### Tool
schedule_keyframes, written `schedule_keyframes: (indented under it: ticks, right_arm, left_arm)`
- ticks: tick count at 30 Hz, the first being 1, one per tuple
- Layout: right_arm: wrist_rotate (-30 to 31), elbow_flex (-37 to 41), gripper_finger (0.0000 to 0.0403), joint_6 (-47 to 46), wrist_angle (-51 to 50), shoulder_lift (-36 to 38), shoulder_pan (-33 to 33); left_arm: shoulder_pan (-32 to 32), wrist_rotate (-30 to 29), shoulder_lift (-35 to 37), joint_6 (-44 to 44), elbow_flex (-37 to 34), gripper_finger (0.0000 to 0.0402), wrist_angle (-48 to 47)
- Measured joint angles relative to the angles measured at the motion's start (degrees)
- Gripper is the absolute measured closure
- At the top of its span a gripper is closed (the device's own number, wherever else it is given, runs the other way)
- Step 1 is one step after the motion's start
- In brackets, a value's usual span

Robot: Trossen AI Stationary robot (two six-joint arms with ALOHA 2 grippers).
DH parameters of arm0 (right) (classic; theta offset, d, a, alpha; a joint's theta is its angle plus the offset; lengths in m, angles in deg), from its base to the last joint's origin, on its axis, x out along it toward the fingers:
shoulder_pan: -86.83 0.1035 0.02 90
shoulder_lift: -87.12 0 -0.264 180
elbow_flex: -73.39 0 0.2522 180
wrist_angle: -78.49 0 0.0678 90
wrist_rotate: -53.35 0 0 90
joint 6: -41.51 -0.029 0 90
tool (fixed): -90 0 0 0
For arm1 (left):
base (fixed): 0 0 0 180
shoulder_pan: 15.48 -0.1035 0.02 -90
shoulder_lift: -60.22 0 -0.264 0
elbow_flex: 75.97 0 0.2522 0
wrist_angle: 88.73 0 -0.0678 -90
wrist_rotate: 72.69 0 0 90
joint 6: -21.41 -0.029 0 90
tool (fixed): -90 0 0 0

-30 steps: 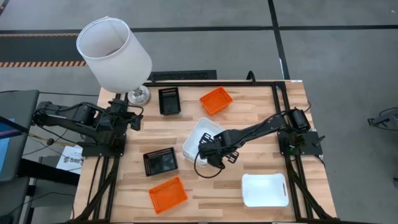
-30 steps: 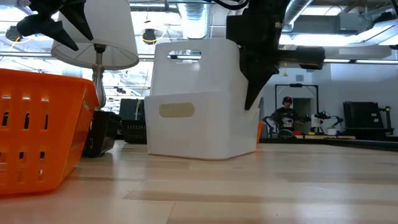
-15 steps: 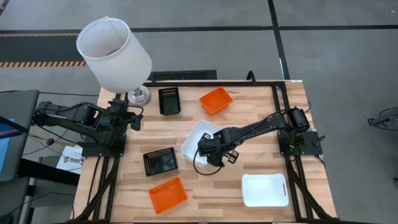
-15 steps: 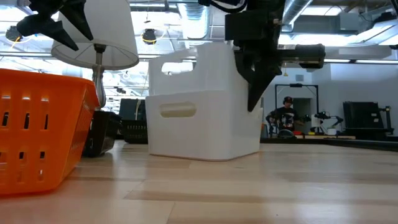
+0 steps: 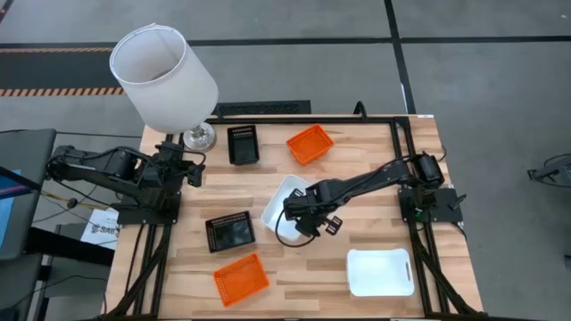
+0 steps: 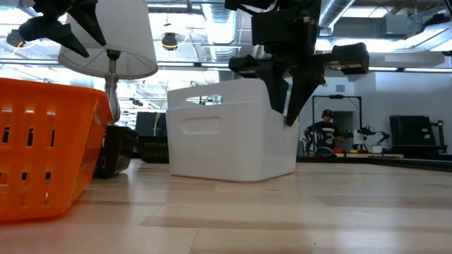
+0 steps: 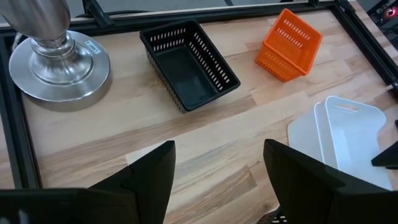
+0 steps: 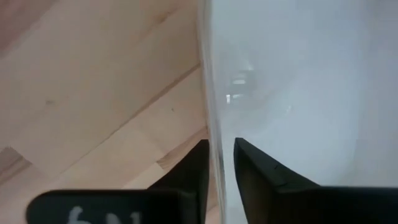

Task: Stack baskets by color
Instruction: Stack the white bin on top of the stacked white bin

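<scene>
Straddling the rim of the white baskets [image 5: 284,203] mid-worktop [image 5: 375,169], the right end effector [image 5: 302,220] has its fingers [image 8: 186,171] narrowly parted, one each side of the wall, seemingly not clamping it. The left end effector [image 5: 198,167] waits partly open near the lamp base [image 5: 200,137].

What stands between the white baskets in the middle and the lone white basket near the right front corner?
Nothing visible: bare table lies between the nested white baskets and the single white basket. The right gripper straddles the nested pair's wall.
</scene>
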Motion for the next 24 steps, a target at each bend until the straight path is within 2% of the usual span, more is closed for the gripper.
schedule_keyframes:
  ticks: [6, 13, 19, 24]
  right_arm:
    - [-0.01, -2.27, 0.0248, -7.63, -1.25, 3.57, 0.00]
    - [-1.09, -8.48, 0.0187, -35.72, -17.28, 9.20, 0.02]
    - [-4.68, -8.38, 0.0179, -53.84, -27.90, 15.01, 3.76]
    - [-4.00, -4.60, 0.0181, -66.39, -27.23, 18.80, 10.59]
  left_arm:
    - [-0.01, 0.00, -0.01, -0.45, 0.00, 0.0168, 0.01]
    - [0.01, 0.40, 0.00, -1.61, -0.02, 0.0168, 0.01]
    - [0.00, 0.45, 0.00, -2.86, 0.00, 0.0168, 0.01]
    - [0.00, 0.48, 0.01, -3.71, 0.00, 0.0168, 0.01]
